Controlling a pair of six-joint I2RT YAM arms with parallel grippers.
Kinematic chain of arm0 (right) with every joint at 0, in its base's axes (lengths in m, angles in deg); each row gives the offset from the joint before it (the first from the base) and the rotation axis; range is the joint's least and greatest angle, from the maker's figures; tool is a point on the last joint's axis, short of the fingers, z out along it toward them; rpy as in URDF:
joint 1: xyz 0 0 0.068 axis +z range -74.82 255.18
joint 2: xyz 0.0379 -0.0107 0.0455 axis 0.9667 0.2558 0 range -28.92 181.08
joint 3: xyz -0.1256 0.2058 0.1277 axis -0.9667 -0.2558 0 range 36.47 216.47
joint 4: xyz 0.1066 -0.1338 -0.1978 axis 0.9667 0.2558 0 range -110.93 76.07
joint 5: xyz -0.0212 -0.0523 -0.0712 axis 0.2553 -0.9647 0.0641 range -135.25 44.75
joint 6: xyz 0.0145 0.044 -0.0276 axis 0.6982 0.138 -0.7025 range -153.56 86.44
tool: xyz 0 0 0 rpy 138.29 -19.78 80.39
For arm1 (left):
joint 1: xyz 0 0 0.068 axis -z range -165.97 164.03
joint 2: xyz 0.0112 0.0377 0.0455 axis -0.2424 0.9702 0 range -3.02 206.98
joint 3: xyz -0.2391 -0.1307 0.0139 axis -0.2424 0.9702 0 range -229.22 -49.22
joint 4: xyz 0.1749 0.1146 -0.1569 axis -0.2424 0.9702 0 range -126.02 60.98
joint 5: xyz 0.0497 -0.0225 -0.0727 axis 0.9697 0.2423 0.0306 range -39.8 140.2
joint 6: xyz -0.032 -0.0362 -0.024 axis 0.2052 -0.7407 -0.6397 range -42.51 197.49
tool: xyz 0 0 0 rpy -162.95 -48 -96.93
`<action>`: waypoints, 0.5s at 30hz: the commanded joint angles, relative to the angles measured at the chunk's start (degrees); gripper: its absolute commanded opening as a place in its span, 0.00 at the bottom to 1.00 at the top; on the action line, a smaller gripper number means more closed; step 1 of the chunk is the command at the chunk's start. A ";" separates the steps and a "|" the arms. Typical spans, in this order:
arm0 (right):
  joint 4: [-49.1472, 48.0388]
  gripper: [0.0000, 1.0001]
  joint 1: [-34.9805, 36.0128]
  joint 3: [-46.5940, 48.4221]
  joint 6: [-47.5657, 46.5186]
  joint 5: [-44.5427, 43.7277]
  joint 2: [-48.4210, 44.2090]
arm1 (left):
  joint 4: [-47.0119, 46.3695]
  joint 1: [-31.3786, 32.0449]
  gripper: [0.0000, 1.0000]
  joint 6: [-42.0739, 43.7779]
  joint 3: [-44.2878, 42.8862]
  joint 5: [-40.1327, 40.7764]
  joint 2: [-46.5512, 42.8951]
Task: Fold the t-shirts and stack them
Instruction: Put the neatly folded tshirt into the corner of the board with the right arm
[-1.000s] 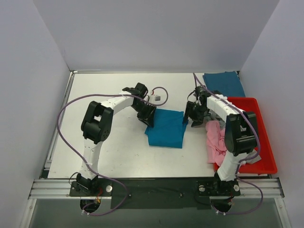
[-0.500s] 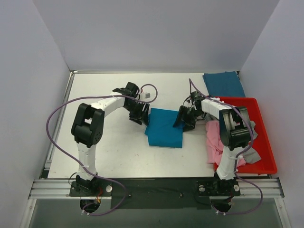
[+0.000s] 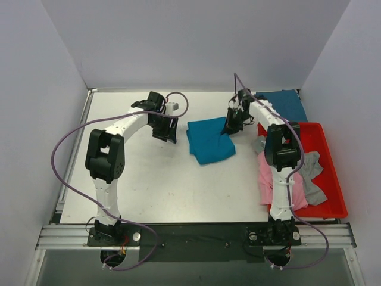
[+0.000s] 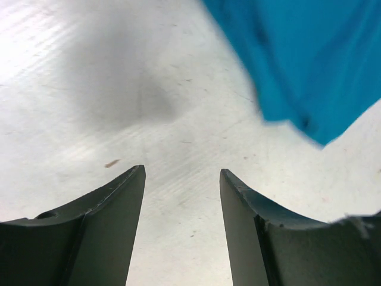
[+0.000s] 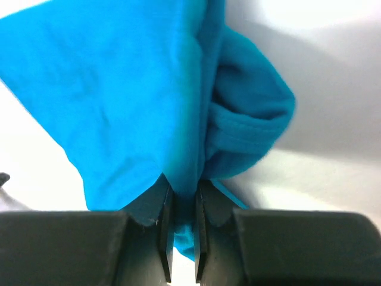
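Note:
A folded teal-blue t-shirt (image 3: 209, 140) lies at the middle back of the table. My right gripper (image 3: 232, 126) is shut on its right edge; the right wrist view shows the cloth (image 5: 143, 101) pinched between the fingers. My left gripper (image 3: 165, 131) is open and empty, left of the shirt and apart from it; the left wrist view shows the shirt's corner (image 4: 309, 59) ahead to the right. Another teal-blue t-shirt (image 3: 283, 104) lies folded at the back right. A pink t-shirt (image 3: 274, 179) and a grey t-shirt (image 3: 309, 176) lie crumpled in the red tray (image 3: 330, 208).
The red tray stands along the right edge of the table. Grey walls close in the back and both sides. Purple cables loop from both arms over the table's left part and back middle.
My right gripper has dragged the teal shirt toward the back right, rumpling it. My left gripper has let go of the shirt's left edge and drawn back to the left.

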State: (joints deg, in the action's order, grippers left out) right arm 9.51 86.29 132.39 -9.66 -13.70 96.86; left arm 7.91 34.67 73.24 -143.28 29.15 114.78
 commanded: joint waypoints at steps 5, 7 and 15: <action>22.83 0.00 -1.89 38.28 -25.37 -28.37 13.26 | 2.92 -1.22 0.63 3.99 -2.27 6.46 -1.08; 20.03 0.00 -1.80 39.52 -32.74 -34.70 13.71 | 2.92 -1.22 0.63 3.99 -2.00 6.99 -1.17; -5.17 0.00 -2.50 36.01 -53.93 -49.57 9.32 | 2.84 -1.13 0.63 6.27 -0.69 9.19 -1.61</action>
State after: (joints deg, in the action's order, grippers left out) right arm 17.83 84.19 169.07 -48.21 -52.83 109.67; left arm 10.33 33.47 77.63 -144.15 36.62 114.78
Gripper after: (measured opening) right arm 0.087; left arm 0.629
